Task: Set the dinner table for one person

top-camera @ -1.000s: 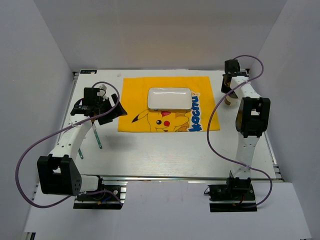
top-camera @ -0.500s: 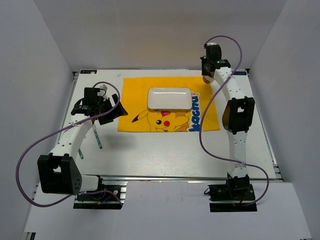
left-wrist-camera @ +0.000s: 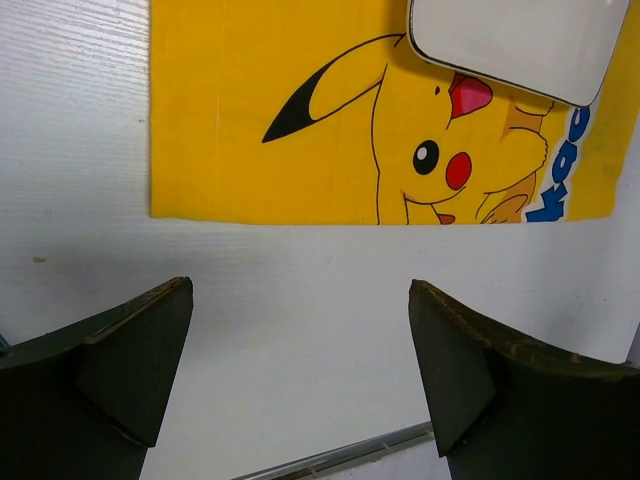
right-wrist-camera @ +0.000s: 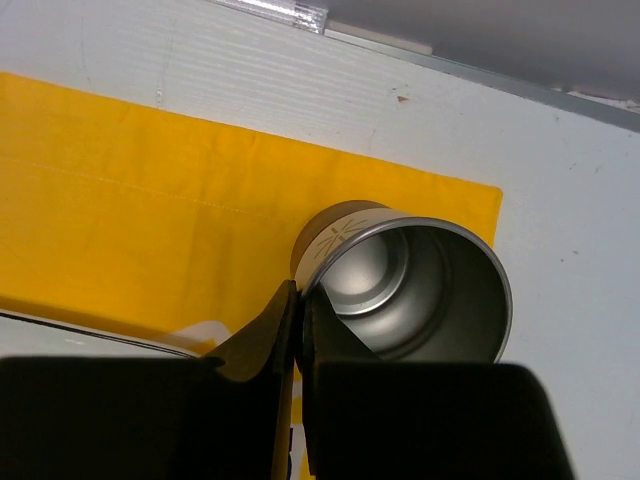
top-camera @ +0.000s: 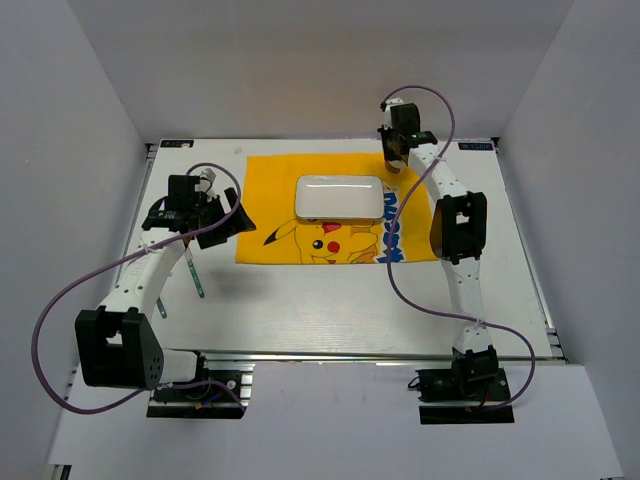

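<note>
My right pincer (right-wrist-camera: 300, 300) is closed on the rim of a metal cup (right-wrist-camera: 400, 290), one finger inside the wall and one outside, on the cup's left side as my wrist camera sees it. The cup stands upright with its mouth up, over the far right corner of the yellow placemat (top-camera: 270, 185). I cannot tell whether its base touches the cloth. From above, that pincer (top-camera: 393, 158) sits just beyond the far right corner of the white plate (top-camera: 339, 197), which lies on the far half of the placemat. The dinner table (top-camera: 330, 300) stretches wide and white under all of this, with the placemat spread on its far middle part. My left pincer (left-wrist-camera: 300, 290) is spread wide with nothing between its fingers, above bare tabletop just left of the placemat's near left corner (left-wrist-camera: 160, 210). A slim greenish utensil (top-camera: 196, 275) lies on the table below my left arm; its kind is too small to make out.
</note>
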